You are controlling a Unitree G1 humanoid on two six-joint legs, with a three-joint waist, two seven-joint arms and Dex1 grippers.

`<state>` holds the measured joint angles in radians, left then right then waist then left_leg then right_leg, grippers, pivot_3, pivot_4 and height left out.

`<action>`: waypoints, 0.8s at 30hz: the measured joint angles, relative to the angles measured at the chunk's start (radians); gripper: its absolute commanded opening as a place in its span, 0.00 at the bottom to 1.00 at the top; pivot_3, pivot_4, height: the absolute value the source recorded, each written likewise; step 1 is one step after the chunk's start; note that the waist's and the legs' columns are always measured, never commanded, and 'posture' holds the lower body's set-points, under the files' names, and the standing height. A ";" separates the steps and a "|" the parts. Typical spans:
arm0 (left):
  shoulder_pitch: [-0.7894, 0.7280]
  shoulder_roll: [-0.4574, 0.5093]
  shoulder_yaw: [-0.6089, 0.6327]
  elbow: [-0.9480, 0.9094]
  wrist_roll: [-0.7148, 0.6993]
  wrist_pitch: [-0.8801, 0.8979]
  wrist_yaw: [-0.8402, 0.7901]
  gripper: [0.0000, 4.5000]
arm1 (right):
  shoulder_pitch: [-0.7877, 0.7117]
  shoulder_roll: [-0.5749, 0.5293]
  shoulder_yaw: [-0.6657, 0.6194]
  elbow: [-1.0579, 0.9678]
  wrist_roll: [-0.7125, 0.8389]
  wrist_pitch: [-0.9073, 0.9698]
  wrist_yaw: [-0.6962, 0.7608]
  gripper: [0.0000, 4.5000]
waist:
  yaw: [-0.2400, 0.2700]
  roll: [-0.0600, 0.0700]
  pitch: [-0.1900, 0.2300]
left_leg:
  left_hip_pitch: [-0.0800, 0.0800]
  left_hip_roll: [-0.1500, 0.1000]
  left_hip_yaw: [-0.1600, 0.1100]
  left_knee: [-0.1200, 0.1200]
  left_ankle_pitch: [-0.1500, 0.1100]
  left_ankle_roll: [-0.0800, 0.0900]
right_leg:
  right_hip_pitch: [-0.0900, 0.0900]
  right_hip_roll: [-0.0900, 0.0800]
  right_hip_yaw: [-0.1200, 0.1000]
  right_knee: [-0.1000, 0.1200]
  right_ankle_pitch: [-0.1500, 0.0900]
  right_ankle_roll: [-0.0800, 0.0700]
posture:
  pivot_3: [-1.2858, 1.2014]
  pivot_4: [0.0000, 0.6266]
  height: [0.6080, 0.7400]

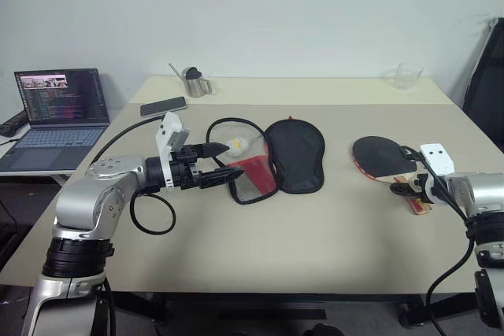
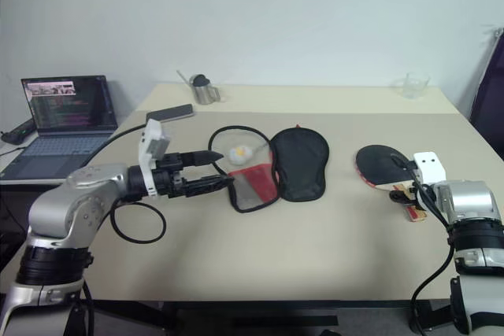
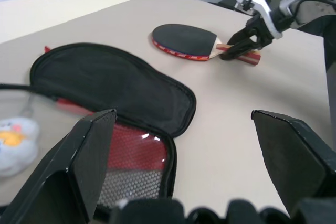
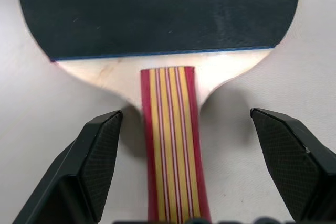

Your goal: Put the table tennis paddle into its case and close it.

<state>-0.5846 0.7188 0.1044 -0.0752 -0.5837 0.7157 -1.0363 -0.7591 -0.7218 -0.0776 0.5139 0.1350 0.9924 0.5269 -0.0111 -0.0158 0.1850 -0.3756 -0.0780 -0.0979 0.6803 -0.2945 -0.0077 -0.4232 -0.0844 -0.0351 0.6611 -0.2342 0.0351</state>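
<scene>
Your robot wore silver-grey arm shells with black ribbed joint rings. Left gripper (image 1: 216, 161) and right gripper (image 1: 411, 188) each carried two black wedge fingers (image 4: 100, 156), white camera block at wrist, black cables looped alongside.

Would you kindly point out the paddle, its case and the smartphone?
table tennis paddle (image 1: 376, 154): left eye view, black rubber face.
case (image 1: 297, 155): left eye view, opened black flap.
smartphone (image 1: 163, 106): left eye view, screen middle.
</scene>
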 measured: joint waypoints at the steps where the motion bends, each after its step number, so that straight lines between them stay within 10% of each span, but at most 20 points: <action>1: 0.000 0.000 0.000 0.000 0.000 0.000 0.000 1.00 | -0.007 0.009 -0.008 0.017 0.001 -0.010 -0.008 0.90 | -0.001 0.000 0.000 | 0.001 0.000 0.000 0.000 0.000 0.000 | 0.001 0.000 0.000 0.000 0.000 0.000 | 0.52 0.24 1.00; 11: 0.000 0.000 0.000 0.000 -0.004 -0.002 0.003 1.00 | -0.045 0.068 -0.042 0.105 0.005 -0.099 -0.056 0.25 | -0.019 -0.001 -0.001 | 0.007 0.001 0.003 -0.001 0.000 0.000 | 0.004 0.002 0.004 0.002 0.000 0.000 | 0.52 0.24 1.00; 24: 0.014 0.030 0.015 0.007 -0.003 -0.004 0.024 1.00 | -0.085 0.152 -0.095 -0.035 0.015 -0.001 -0.184 0.24 | -0.024 -0.001 0.000 | 0.007 0.003 0.012 -0.004 0.000 0.001 | -0.002 0.005 0.014 0.003 0.000 0.000 | 0.52 0.24 1.00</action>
<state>-0.5708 0.7484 0.1193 -0.0680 -0.5864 0.7113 -1.0126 -0.8442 -0.5702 -0.1725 0.4789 0.1499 0.9915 0.3425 -0.0353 -0.0163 0.1848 -0.3681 -0.0750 -0.0864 0.6765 -0.2948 -0.0072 -0.4248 -0.0792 -0.0207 0.6645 -0.2339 0.0352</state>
